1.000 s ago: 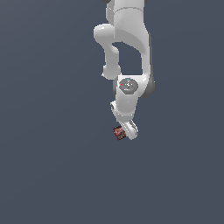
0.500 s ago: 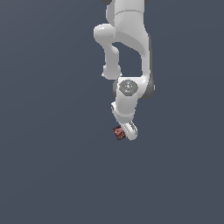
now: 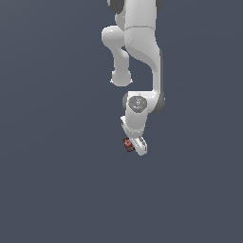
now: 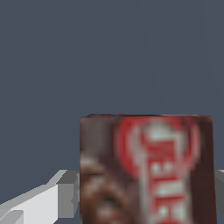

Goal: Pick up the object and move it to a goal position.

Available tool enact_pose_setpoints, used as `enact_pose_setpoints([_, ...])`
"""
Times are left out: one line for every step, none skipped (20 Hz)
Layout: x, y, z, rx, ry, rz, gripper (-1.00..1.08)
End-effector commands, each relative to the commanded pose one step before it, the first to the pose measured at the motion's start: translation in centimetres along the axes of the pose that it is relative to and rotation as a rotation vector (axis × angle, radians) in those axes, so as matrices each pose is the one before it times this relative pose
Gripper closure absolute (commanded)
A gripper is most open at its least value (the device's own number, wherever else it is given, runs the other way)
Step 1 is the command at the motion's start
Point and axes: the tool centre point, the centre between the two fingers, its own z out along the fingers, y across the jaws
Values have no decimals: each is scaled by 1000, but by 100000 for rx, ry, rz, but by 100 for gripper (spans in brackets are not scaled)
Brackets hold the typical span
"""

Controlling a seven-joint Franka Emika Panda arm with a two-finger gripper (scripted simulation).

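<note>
All around me is one flat slate-grey surface, even in tone, with no edge, wall or horizon that I can make out in either view; I cannot tell floor from background.

Against it stands my one arm, white with dark grey bands at the joints, coming down from the upper edge of the exterior view, bending through a round elbow and ending in a wrist with a grey disc on its face.

Below the wrist is my one gripper, angled toward the exterior view's right. In the wrist view one pale grey finger runs in along the side of the block and a sliver of the other shows at the opposite side, so my fingers are open around it, not yet closed on it.

There is one block, dark brown and red with a white-and-red label patch whose lettering is too blurred to read. In the exterior view it sits at the tip of my gripper, on the exterior view's left side of it, near the middle of the scene. I cannot tell whether it touches the surface.
</note>
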Motion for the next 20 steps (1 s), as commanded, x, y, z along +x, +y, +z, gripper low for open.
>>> enact_pose_setpoints([22, -93, 358, 141, 36, 16, -92])
enact_pose_setpoints([3, -7, 23, 0, 0, 0, -92])
enact_pose_setpoints([0, 0, 0, 0, 0, 0, 108])
enact_pose_setpoints([0, 0, 0, 0, 0, 0, 108])
enact_pose_setpoints([0, 0, 0, 0, 0, 0, 108])
enact_pose_setpoints([0, 0, 0, 0, 0, 0, 108])
enact_pose_setpoints([0, 0, 0, 0, 0, 0, 108])
enact_pose_setpoints([0, 0, 0, 0, 0, 0, 108])
enact_pose_setpoints([0, 0, 0, 0, 0, 0, 108])
enact_pose_setpoints([0, 0, 0, 0, 0, 0, 108])
enact_pose_setpoints([0, 0, 0, 0, 0, 0, 108])
enact_pose_setpoints([0, 0, 0, 0, 0, 0, 108])
enact_pose_setpoints([-17, -65, -101, 161, 25, -46, 108])
enact_pose_setpoints([10, 2, -29, 0, 0, 0, 108])
enact_pose_setpoints([30, 7, -87, 0, 0, 0, 108])
enact_pose_setpoints([51, 12, -144, 0, 0, 0, 108])
enact_pose_setpoints([71, 17, -202, 0, 0, 0, 108])
enact_pose_setpoints([92, 21, -261, 0, 0, 0, 108])
enact_pose_setpoints([113, 26, -321, 0, 0, 0, 108])
enact_pose_setpoints([135, 31, -382, 0, 0, 0, 108])
